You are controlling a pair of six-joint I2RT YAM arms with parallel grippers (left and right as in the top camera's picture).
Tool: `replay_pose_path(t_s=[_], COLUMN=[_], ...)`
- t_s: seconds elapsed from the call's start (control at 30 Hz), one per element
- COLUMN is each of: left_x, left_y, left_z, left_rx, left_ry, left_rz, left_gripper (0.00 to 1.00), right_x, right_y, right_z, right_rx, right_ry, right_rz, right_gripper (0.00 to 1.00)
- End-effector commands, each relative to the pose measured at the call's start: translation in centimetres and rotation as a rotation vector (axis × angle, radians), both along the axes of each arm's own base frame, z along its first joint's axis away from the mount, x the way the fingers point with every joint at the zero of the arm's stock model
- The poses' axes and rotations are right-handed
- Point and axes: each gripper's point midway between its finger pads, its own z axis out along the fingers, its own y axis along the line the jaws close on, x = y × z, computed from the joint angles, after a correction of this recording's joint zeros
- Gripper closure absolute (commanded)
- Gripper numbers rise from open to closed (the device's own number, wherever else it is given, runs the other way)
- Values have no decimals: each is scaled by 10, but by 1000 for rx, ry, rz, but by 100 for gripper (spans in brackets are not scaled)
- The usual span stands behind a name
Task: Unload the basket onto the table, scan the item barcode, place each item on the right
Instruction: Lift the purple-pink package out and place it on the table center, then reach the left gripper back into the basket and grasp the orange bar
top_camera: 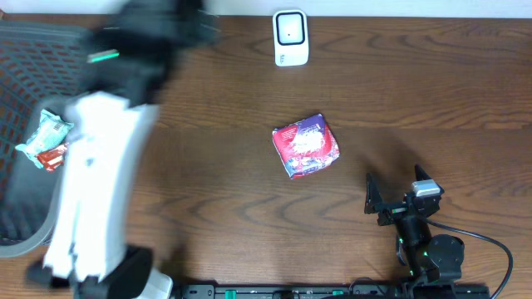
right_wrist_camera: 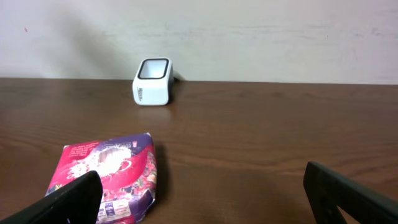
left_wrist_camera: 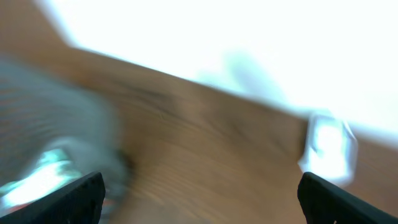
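Overhead view, crinkled red-purple snack packet [top_camera: 305, 146], lying flat; white scanner [top_camera: 290, 37] beyond

Dark wood-grain tabletop [top_camera: 416, 100], and three things sit on it. A white scanner [top_camera: 291, 37] stands upright at the far edge, against the wall. A red and purple packet [top_camera: 305, 146] lies flat mid-table, well apart from the scanner. Over at the left edge rests a grey mesh basket [top_camera: 21, 83].
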Motion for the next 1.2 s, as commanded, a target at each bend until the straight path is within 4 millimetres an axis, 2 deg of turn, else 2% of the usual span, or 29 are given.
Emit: replay_pose_path(t_s=[0.0,0.1,0.2,0.33,0.4,0.5,0.57,0.67,0.73,0.8,1.0,1.17], left_x=[-18,-56,-95,-127,-136,-136,-126,-97,-81,-73,-69,-67], left_y=[85,164,217,260,269,275,272,252,241,239,255,254], left_z=[-1,-26,-65,-124,-155,-200,-228,-269,-286,-301,-335,-356], left_rx=[-65,-173,-253,-263,-285,-335,-392,-580,-679,-704,-634,-636], left_ry=[-11,45,148,374,473,590,633,672,685,699,729,768], left_rz=[273,588,848,991,1029,1044,1022,935,887,873,942,943], left_gripper=[2,2,2,2,2,2,2,2,2,2,2,2], right_x=[0,0,0,0,0,0,0,0,0,0,0,0], right_y=[1,1,1,1,1,1,1,1,1,1,1,1], right_z=[-1,-1,-1,-1,-1,-1,-1,-1,-1,-1,-1,-1], right_rx=[-11,-11,-11,-11,-11,-11,-11,-11,-11,-11,-11,-11], right_ry=[-1,-1,-1,-1,-1,-1,-1,-1,-1,-1,-1,-1], right_rz=[6,6,6,6,6,6,6,6,6,6,6,6], right_gripper=[1,1,1,1,1,1,1,1,1,1,1,1])
